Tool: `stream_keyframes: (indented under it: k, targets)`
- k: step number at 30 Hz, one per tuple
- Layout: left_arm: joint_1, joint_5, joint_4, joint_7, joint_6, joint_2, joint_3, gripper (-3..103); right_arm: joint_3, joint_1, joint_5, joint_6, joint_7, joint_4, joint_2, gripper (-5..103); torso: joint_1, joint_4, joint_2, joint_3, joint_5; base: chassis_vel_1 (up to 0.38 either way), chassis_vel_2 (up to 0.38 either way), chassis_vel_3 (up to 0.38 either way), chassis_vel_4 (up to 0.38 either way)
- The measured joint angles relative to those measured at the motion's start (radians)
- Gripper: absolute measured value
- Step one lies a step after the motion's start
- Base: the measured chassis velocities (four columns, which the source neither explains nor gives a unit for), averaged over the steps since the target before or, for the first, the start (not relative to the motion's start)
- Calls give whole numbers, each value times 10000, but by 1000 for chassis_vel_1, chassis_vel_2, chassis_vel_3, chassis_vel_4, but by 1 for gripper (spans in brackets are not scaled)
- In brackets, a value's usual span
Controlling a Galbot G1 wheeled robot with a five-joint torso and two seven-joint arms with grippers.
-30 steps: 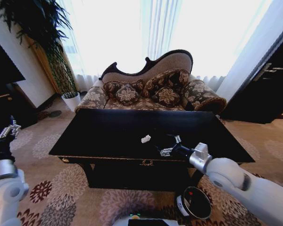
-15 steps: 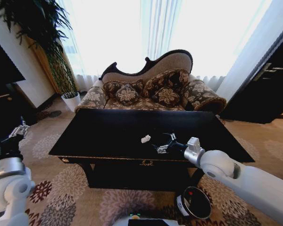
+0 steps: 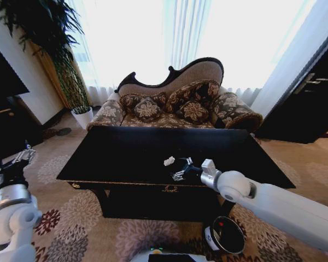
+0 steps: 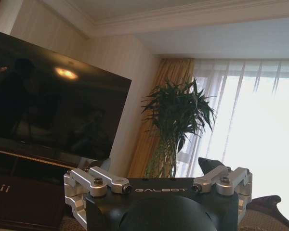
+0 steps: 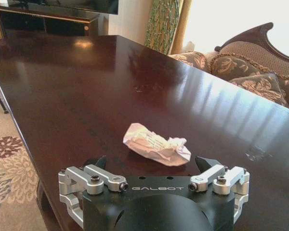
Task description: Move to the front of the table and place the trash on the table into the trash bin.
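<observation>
While the base is standing at the table's front edge, the scene is reading like this.

Right gripper (image 3: 179, 168): reaching out over the table (image 3: 126, 158) at centre frame in the head view, fingers spread wide, lining up on the paper scrap (image 3: 169, 161) just beside its tips; in the right wrist view the crumpled scrap (image 5: 156, 144) is lying between the two open fingertips, not yet touched.

Why there: judging by the open jaws, the arm is setting up a pinch on the scrap.

Trash bin (image 3: 225, 234): sitting on the carpet at lower right, below the table front, something red showing inside.

Left gripper (image 3: 17, 159): idling at the left edge, raised off the table; fingers look spread in its wrist view.

Surroundings: sofa (image 3: 175, 103) behind the table, potted plant (image 3: 71, 82) at upper left.

Obstacles: nothing is lying between gripper and scrap.
</observation>
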Motion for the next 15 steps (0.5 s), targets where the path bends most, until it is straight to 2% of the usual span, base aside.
stream_keyframes:
  k: [3, 14, 15]
  targets:
    - [-34, 12, 23, 2, -2, 6, 7, 100, -374, 436, 5, 4, -23, -231, 145, 100, -2, 0, 1, -1, 0, 0, 0, 0, 0]
    - [-45, 14, 53, 6, -3, 54, -35, 100, -728, 1069, 220, -74, -255, -454, 240, 103, -1, 1, 0, 1, 2, 0, 0, 0, 0]
    - [-45, 17, 53, 7, -7, 52, -34, 100, -703, 1102, 235, -117, -347, -462, 213, 95, -1, 2, 0, 1, 2, 0, 0, 0, 0]
